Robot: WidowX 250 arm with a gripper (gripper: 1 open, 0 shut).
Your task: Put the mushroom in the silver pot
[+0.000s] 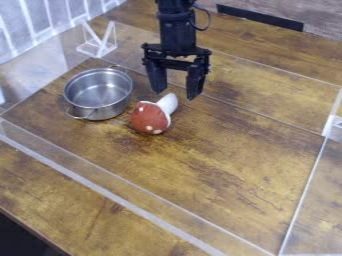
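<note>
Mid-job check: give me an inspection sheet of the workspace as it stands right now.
Surface: worn wooden table inside low clear acrylic walls.
Job's things: mushroom lying on its side, red cap toward the camera, outside and right of the silver pot; the pot is upright and empty.
Clutter: small clear stand behind the pot.
Grippers: gripper open, pointing down, just behind the mushroom's stem, holding nothing.
Cables: black one looping beside the wrist, above the gripper.
Surroundings: dark strip at the table's far edge.
</note>
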